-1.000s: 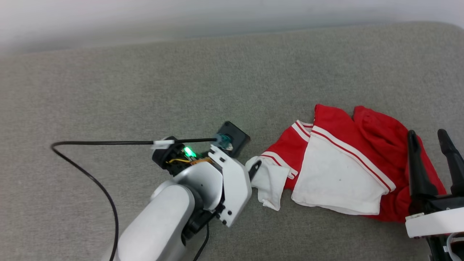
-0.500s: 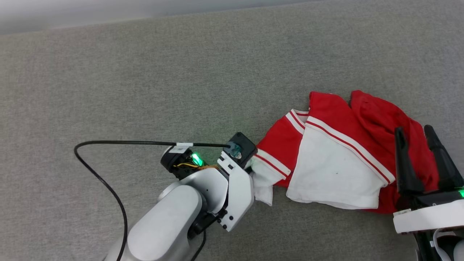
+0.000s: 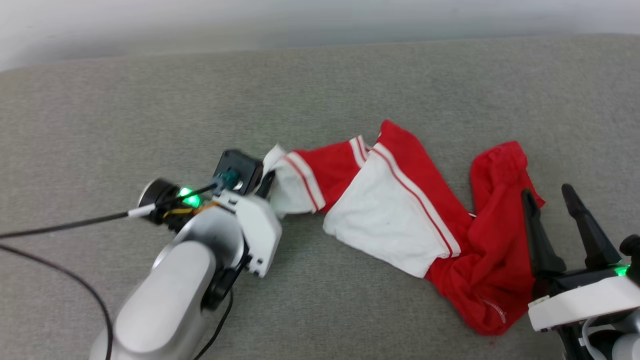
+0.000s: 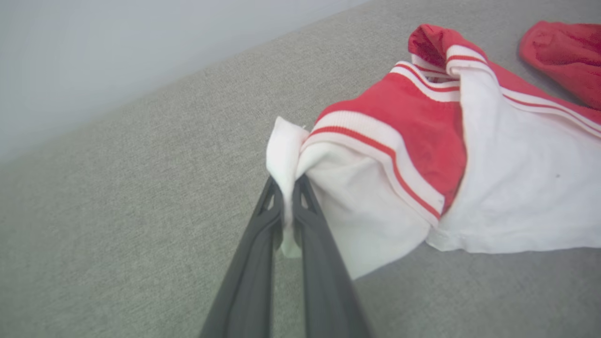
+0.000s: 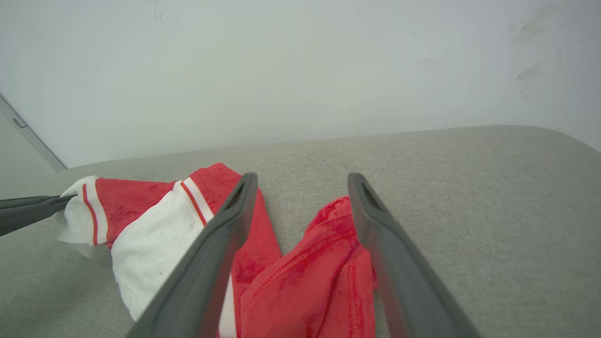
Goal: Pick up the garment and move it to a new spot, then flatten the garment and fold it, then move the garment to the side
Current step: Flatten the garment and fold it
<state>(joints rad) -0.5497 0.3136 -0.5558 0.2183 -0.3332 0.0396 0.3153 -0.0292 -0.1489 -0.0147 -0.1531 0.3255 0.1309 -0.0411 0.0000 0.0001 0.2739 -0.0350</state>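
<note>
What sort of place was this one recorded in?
Probably an indoor test room: a broad grey fabric surface, cushion-like, against a bare white wall, with one garment on it.

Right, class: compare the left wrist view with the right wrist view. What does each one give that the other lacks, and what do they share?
Left wrist view: a close look at the left gripper shut on a white fold of the shirt at its sleeve. Right wrist view: the right gripper, fingers apart, over the red part of the shirt. Both: the red and white shirt, the grey cushion, the pale wall, and the left gripper at the sleeve.
</note>
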